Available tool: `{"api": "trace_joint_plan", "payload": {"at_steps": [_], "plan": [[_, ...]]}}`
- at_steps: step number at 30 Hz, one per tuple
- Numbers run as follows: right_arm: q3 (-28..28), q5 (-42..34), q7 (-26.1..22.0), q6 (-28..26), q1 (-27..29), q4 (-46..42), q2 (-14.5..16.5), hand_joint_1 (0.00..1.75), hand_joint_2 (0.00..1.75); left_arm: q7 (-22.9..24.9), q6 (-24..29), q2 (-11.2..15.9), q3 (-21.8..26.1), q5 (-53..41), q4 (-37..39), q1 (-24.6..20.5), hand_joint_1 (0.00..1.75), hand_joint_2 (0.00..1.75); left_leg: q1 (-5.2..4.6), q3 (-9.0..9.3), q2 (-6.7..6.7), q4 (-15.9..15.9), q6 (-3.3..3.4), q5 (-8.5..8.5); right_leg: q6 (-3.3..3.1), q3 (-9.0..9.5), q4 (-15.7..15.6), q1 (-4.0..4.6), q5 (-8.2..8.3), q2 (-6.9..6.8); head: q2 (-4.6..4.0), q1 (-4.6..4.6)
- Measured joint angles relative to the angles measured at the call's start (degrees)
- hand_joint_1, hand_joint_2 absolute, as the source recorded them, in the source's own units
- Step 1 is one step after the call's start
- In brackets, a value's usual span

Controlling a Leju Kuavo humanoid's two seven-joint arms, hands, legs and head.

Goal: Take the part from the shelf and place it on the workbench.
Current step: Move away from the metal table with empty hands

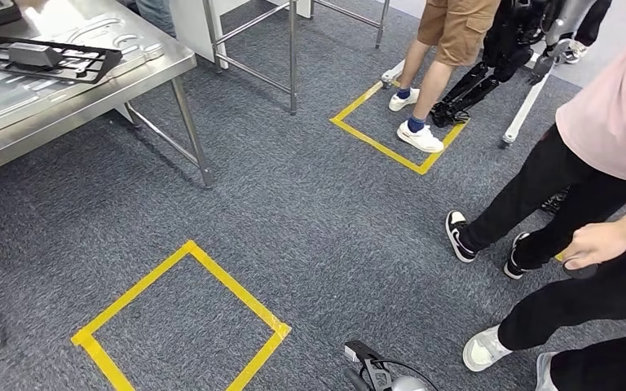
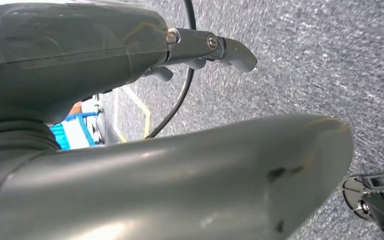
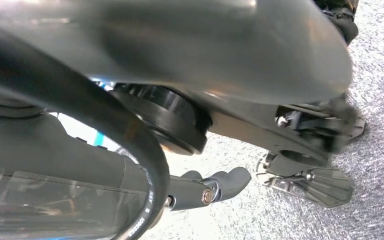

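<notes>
Both arms hang by the robot's sides, left hand (image 2: 200,50) and right hand (image 3: 215,186) loosely curled and holding nothing, while a black part (image 1: 45,59) lies on the steel surface (image 1: 90,102), so I'd say turn carefully, minding the people (image 1: 611,122) close by.

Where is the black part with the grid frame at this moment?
In the head view, the black part lies on the steel workbench at the upper left, far from the yellow tape square on the carpet.
</notes>
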Motion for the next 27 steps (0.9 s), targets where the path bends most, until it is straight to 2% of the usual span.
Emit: {"api": "trace_joint_plan", "payload": {"at_steps": [2,3,4,6,8,10,11,12,13,14,15,17,18,19,21,23,25,26,27], "plan": [[0.0,0.0,-0.1,0.0,-0.3,0.0,0.0,0.00,0.00,0.0,0.0,0.0,0.0,0.0,0.0,-0.1,0.00,0.00,-0.27,-0.02,0.79,0.0,-0.09,-0.11,-0.70,3.66,-7.1,0.85,2.12,-2.31,0.01,0.00],[0.0,0.0,-0.1,0.0,-0.5,0.0,0.0,0.00,0.00,0.0,0.0,0.0,0.0,0.0,0.0,-0.1,0.00,0.00,-0.38,-0.06,1.20,0.0,-0.19,-0.15,-0.96,4.44,-8.9,1.26,2.32,-3.13,0.01,-0.02],[0.0,0.0,-0.1,0.0,-0.6,0.0,0.0,0.00,0.00,0.0,0.0,0.0,0.0,0.0,0.0,-0.1,0.00,0.00,-0.46,-0.08,1.62,-0.1,-0.31,-0.18,-1.10,4.53,-9.3,1.57,2.10,-3.41,0.01,-0.03],[0.0,0.0,-0.2,-0.1,-0.5,0.0,0.0,0.00,0.00,0.0,-0.2,0.0,0.0,0.1,0.0,-0.1,0.00,0.00,-0.39,0.12,2.05,-0.1,-0.74,-0.41,-1.44,4.51,-9.8,1.48,2.36,-2.54,0.02,-0.03],[0.0,0.0,-0.2,-0.1,-0.6,0.0,0.0,0.00,0.00,0.0,-0.3,0.0,0.0,0.3,0.0,-0.1,0.00,0.00,-0.21,-0.44,0.45,1.8,-1.17,-2.00,-2.06,4.76,-10.3,1.12,2.70,-1.70,0.02,-0.08],[0.0,0.1,-0.2,-0.2,-0.9,0.0,0.0,0.00,0.00,-0.1,-0.4,0.0,0.0,0.4,0.0,0.0,0.00,0.00,-0.07,-3.20,-1.66,8.3,-1.32,-5.58,-2.49,4.87,-10.5,0.99,2.86,-0.70,0.02,-0.16],[0.0,0.1,-0.3,-0.3,-1.0,0.0,0.1,0.00,0.00,-0.1,-0.4,0.0,0.0,0.6,0.0,0.0,0.00,0.00,-0.03,-4.97,-2.08,12.2,-1.38,-7.21,-2.59,4.88,-10.5,1.00,2.88,-0.15,0.02,-0.19],[0.0,0.1,-0.3,-0.3,-1.1,0.0,0.2,0.00,0.00,-0.1,-0.4,0.0,0.0,0.7,0.0,0.0,0.00,0.00,0.02,-6.32,-2.25,15.1,-1.44,-7.99,-2.60,4.91,-10.4,1.00,2.89,0.41,0.01,-0.19],[0.1,0.1,-0.4,-0.4,-1.0,0.0,0.2,0.00,0.00,-0.1,-0.4,0.0,0.0,0.8,0.0,0.1,0.00,0.00,0.12,-6.71,-2.31,15.8,-1.50,-7.56,-2.60,4.96,-10.4,0.97,2.89,0.99,0.01,-0.20],[0.1,0.2,-0.5,-0.4,-1.0,0.0,0.2,0.00,0.00,-0.1,-0.4,0.0,0.0,1.0,0.0,0.0,0.00,0.00,0.27,-6.06,-2.37,14.2,-1.56,-6.07,-2.58,5.05,-10.4,0.90,2.88,1.59,0.01,-0.20],[0.1,0.2,-0.6,-0.4,-1.1,0.0,0.2,0.00,0.00,-0.1,-0.4,0.0,0.0,1.1,0.0,0.0,0.00,0.00,0.48,-4.48,-2.66,10.6,-1.61,-3.85,-2.49,5.13,-10.2,0.80,2.82,2.21,0.00,-0.20],[0.1,0.3,-0.7,-0.4,-1.3,0.0,0.2,0.00,0.00,-0.1,-0.3,0.0,0.0,1.2,0.0,0.0,0.00,0.00,0.97,-1.34,-4.65,3.4,-1.75,-0.74,-2.14,4.93,-9.8,0.69,2.67,3.40,0.01,-0.22],[0.1,0.3,-0.8,-0.4,-1.5,0.0,0.2,0.00,0.00,-0.3,-0.3,0.0,0.1,1.3,0.0,0.0,0.00,0.00,1.09,-0.54,-5.56,1.4,-1.76,-0.13,-1.85,4.66,-9.5,0.67,2.68,3.88,0.01,-0.22],[0.1,0.3,-0.8,-0.4,-1.5,0.0,0.2,0.00,0.00,-0.5,-0.2,0.0,0.1,1.3,0.0,0.0,0.00,0.00,1.05,-0.37,-6.15,0.8,-1.71,-0.21,-1.57,4.36,-9.4,0.63,2.77,4.30,0.01,-0.23],[0.1,0.4,-0.8,-0.4,-1.5,0.1,0.1,0.00,0.00,-0.5,-0.2,0.0,0.1,1.2,0.0,0.0,0.00,0.00,0.83,-0.41,-5.58,0.5,-1.20,0.00,-1.00,3.95,-9.4,0.38,2.92,4.90,0.01,-0.25],[0.2,0.6,-0.8,-0.4,-1.6,0.1,0.1,0.00,0.00,0.0,-0.1,0.0,0.1,1.1,0.0,-0.1,0.00,0.00,0.86,-0.28,-4.58,0.1,-0.52,0.25,-0.55,2.96,-7.6,0.28,1.79,3.86,0.01,0.00],[0.3,0.9,-0.7,-0.4,-1.9,0.1,0.1,0.00,0.00,0.3,-0.2,0.0,0.1,1.1,0.0,-0.1,0.00,0.00,0.80,-0.21,-3.32,-0.1,-0.08,0.30,-0.27,-0.06,-1.6,0.19,-1.22,2.10,0.02,0.35],[0.3,0.9,-0.7,-0.4,-2.0,0.1,0.1,0.00,0.00,0.4,-0.2,0.0,0.1,1.0,0.0,-0.1,0.00,0.00,0.71,-0.21,-2.66,-0.1,0.05,0.24,-0.18,-2.05,2.3,0.05,-2.78,1.63,0.02,0.44],[0.3,1.0,-0.7,-0.4,-2.1,0.1,0.1,0.00,0.00,0.5,-0.2,0.0,0.1,1.0,0.0,-0.1,0.00,0.00,0.64,-0.19,-2.04,-0.1,0.12,0.19,-0.10,-3.64,5.4,-0.07,-3.67,1.35,0.02,0.44]]}}
